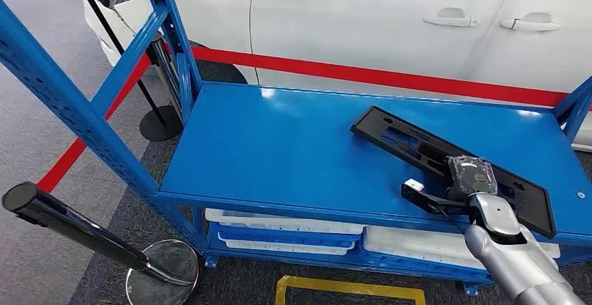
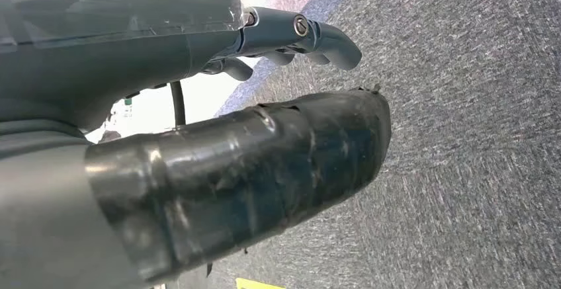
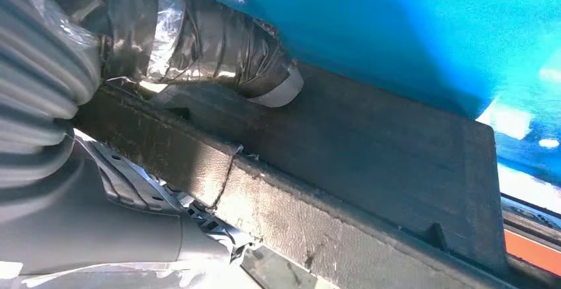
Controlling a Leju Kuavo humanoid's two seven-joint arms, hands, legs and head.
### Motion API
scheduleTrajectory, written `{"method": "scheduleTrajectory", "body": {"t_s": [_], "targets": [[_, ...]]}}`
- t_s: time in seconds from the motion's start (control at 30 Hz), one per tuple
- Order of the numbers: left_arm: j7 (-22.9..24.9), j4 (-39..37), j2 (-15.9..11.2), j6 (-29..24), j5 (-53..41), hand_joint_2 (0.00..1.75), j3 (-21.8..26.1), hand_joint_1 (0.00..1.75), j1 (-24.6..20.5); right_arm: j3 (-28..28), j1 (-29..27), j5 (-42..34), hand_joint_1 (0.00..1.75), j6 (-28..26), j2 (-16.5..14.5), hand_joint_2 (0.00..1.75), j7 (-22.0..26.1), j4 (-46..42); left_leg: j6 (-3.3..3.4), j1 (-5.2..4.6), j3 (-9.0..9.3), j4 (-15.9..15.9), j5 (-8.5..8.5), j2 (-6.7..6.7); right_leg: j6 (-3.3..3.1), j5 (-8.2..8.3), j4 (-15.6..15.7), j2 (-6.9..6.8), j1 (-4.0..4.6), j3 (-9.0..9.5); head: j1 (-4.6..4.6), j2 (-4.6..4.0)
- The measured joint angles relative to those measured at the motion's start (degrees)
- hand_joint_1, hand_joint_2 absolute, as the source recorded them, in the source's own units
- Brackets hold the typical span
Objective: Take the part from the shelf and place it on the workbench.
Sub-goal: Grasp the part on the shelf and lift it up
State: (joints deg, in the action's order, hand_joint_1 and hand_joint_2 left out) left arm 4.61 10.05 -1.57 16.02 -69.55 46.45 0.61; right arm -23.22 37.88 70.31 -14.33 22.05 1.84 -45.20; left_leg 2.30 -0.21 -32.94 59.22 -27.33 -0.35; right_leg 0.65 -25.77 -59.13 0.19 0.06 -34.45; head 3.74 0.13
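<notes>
Head view first: nearest the camera, the silver right arm comes up from the bottom right, and the right hand (image 1: pixel 469 179) sits around the middle of the part (image 1: pixel 454 167), a long flat black plastic panel with cutouts. From the right wrist view, the taped thumb (image 3: pixel 218 51) presses on one face of the panel (image 3: pixel 370 143) and the rest of the hand is under its edge, so it's clamped on it, not loose. The part lies at an angle on the right side of the blue shelf (image 1: pixel 293 144) top, its near end by the front edge.

The left hand (image 2: pixel 264 104) is over grey carpet, with its fingers (image 2: pixel 317 38) only a bit curled and nothing in them.

Below the top deck there are white trays (image 1: pixel 286 228). A yellow floor marking (image 1: pixel 349 289) is in front, with a black stanchion post (image 1: pixel 77 228) to the left. Behind the shelf are a red barrier belt (image 1: pixel 391 78) and a white car (image 1: pixel 391 19).

No readable writing anywhere.
</notes>
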Motion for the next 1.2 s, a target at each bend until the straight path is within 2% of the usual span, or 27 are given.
{"method": "scheduleTrajectory", "body": {"t_s": [0.07,0.2,0.43,0.5,0.57,0.63,0.7,0.8,0.93,0.97,1.0,1.1,1.13,1.17,1.2], "targets": [[0.01,0.00,0.00,0.00,-0.03,0.00,0.00,0.00,0.00,-0.02,0.00,-0.04,1.75,0.01,0.00,1.75,0.00,-0.01,0.00,0.00,0.01,0.00,0.00,0.00,0.00,0.00,0.00,0.00,0.00,0.00,0.01,0.00],[-0.64,0.00,0.02,-0.01,-0.20,1.75,0.01,0.00,0.01,-0.09,-0.04,-0.44,1.75,-0.08,0.01,1.75,0.00,-0.15,0.00,0.00,0.04,0.00,0.00,0.01,0.00,0.00,0.00,0.01,0.00,0.01,0.01,0.00],[-2.87,0.00,0.12,-0.49,-0.56,1.75,0.27,0.00,0.26,0.38,-2.35,-2.98,1.75,-1.41,1.79,1.75,0.86,-4.73,0.01,-0.01,0.05,0.01,0.00,-0.01,0.00,-0.01,0.01,0.00,0.00,0.01,0.01,0.00],[-2.93,0.00,0.21,-1.16,-0.57,1.75,0.69,0.00,0.40,1.12,-4.50,-5.39,1.75,-2.84,3.53,1.75,2.31,-8.88,0.03,-0.04,0.01,0.09,-0.02,-0.06,0.01,-0.01,0.04,-0.05,-0.03,-0.02,0.02,0.00],[-2.16,0.00,0.30,-2.80,-0.56,1.75,1.25,0.00,0.72,2.69,-7.91,-10.43,1.75,-5.91,6.78,1.75,4.39,-16.35,0.11,-0.13,-0.09,0.20,-0.09,-0.17,0.08,-0.05,0.10,-0.16,-0.16,-0.07,0.02,0.00],[-0.71,0.00,0.31,-4.26,-0.55,1.75,1.89,0.00,1.21,6.24,-11.46,-16.53,1.75,-6.54,10.69,1.75,6.11,-25.69,0.21,-0.20,-0.15,0.23,-0.21,-0.24,0.20,-0.13,0.12,-0.22,-0.35,-0.09,0.03,0.00],[0.71,0.00,0.30,-4.83,-0.57,1.75,2.58,0.00,1.66,11.38,-14.58,-21.00,1.75,-2.98,13.57,1.75,7.82,-34.71,0.30,-0.22,-0.19,0.24,-0.33,-0.24,0.31,-0.20,0.11,-0.20,-0.42,-0.09,0.03,0.00],[2.18,0.00,0.31,-5.15,-0.73,1.75,3.42,0.00,1.99,18.18,-19.14,-23.37,1.75,1.18,15.94,1.75,11.10,-45.10,0.48,-0.29,-0.29,0.37,-0.48,-0.24,0.47,-0.27,0.12,-0.23,-0.48,-0.08,0.02,0.00],[3.04,0.00,0.32,-5.60,-1.15,1.75,4.05,0.00,2.06,22.41,-22.65,-23.48,1.75,0.56,17.78,1.75,13.21,-51.84,1.09,-0.33,-0.11,0.11,-0.05,-0.22,0.99,-0.20,0.09,-0.22,-0.61,0.05,0.03,0.00],[3.15,0.00,0.34,-5.63,-1.20,1.75,4.11,0.00,2.08,23.27,-23.60,-23.54,1.75,0.22,18.36,1.75,13.40,-53.01,1.35,-0.21,0.05,-0.34,0.28,-0.16,1.12,-0.85,-0.46,-0.19,-0.59,-0.04,-0.02,0.00],[3.25,0.00,0.36,-5.65,-1.24,1.75,4.20,0.00,2.09,24.17,-24.59,-23.66,1.75,-0.15,18.94,1.75,13.57,-54.19,1.59,-0.06,0.19,-0.79,0.60,-0.10,1.20,-2.17,-1.82,-0.15,-0.56,-0.46,-0.09,0.00],[3.46,0.00,0.40,-5.66,-1.26,1.75,4.53,0.00,2.13,26.50,-27.21,-24.36,1.75,-1.07,20.02,1.75,13.99,-57.19,1.85,0.03,-0.12,-0.99,0.98,0.00,1.48,-8.43,-11.49,-0.08,-0.73,-3.99,-0.26,0.00],[3.50,0.00,0.42,-5.66,-1.26,1.75,4.63,0.00,2.12,27.09,-27.95,-24.61,1.75,-1.22,20.27,1.75,14.12,-58.01,1.85,0.00,-0.36,-0.78,0.99,0.01,1.53,-9.49,-14.22,-0.10,-0.78,-4.87,-0.26,0.00],[3.52,0.00,0.45,-5.66,-1.25,1.75,4.72,0.00,2.10,27.50,-28.59,-24.81,1.75,-1.28,20.49,1.75,14.23,-58.67,1.84,-0.02,-0.57,-0.58,0.98,0.02,1.51,-9.50,-15.22,-0.11,-0.81,-4.97,-0.25,0.00],[3.54,0.00,0.48,-5.66,-1.27,1.75,4.82,0.00,2.08,27.88,-29.16,-25.00,1.75,-1.25,20.81,1.75,14.33,-59.37,1.82,-0.04,-0.74,-0.36,0.97,0.00,1.40,-8.28,-13.72,-0.12,-0.81,-3.83,-0.26,0.00]]}}
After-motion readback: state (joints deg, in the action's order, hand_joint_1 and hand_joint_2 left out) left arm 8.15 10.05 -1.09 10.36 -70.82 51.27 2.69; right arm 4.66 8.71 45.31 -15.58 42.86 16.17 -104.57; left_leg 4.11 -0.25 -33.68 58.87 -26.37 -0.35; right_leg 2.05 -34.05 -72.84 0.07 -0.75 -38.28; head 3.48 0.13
